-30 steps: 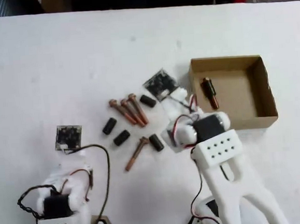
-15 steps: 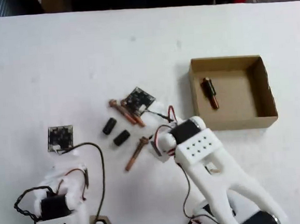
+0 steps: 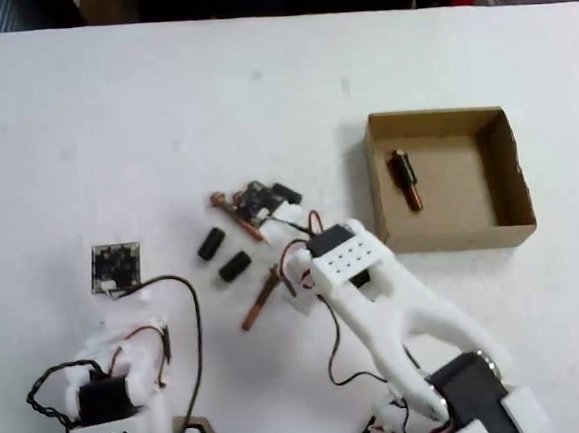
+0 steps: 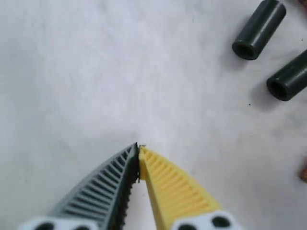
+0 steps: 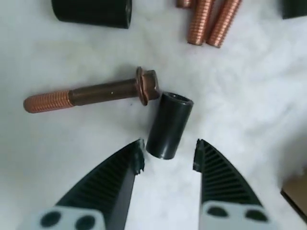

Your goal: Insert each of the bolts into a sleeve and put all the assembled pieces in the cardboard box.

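While R gripper sat released astride short black cylindrical sleeve, sleeve looked light, stiff, slick; mid-barrel seemed best hold. L gripper clenched, empty.

A robotics workbench — white table, exposed wires, printed arms.

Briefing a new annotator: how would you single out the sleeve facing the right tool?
On the white table, left of the brown cardboard box, one copper bolt lies apart from the others. Beside its hex head lies a black cylindrical sleeve, the only one with an end between the fingertips of the open right tool.
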Motion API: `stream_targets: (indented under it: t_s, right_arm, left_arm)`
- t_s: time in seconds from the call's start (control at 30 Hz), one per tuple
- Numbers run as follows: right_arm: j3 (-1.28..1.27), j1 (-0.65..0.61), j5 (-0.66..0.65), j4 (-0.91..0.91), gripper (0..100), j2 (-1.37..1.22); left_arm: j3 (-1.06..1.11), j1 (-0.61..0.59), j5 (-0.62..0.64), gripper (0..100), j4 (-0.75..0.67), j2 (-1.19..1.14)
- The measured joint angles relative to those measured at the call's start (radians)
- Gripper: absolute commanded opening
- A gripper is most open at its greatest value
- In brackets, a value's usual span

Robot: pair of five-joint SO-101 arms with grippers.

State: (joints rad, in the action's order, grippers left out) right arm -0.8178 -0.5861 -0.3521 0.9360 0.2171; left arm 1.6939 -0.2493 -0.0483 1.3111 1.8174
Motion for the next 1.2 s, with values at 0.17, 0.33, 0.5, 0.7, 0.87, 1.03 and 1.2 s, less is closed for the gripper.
stream_targets:
  t_s: [0.17,0.33,0.5,0.7,0.87,1.03,1.2]
  right_arm:
    - [0.0,0.0,0.0,-0.083,10.4,-0.083]
    - [0.003,0.008,0.0,-0.147,6.3,-0.129]
    - [0.005,0.015,-0.035,-0.155,6.2,-0.129]
    - [0.052,0.075,-0.057,-0.098,6.1,-0.138]
    - [0.114,0.155,-0.057,-0.018,1.7,-0.143]
    - [0.175,0.21,-0.057,0.025,1.6,-0.143]
    - [0.201,0.227,-0.057,0.043,1.8,-0.147]
  left_arm:
    - [0.0,0.0,0.0,2,0.0,0.0]
    - [0.0,0.0,0.0,2,0.0,0.0]
    - [0.0,0.0,0.0,2,0.0,0.0]
    - [0.0,0.0,0.0,2,0.0,0.0]
    - [0.0,0.0,0.0,2,0.0,0.0]
    - [0.0,0.0,0.0,2,0.0,0.0]
    - [0.0,0.0,0.0,2,0.0,0.0]
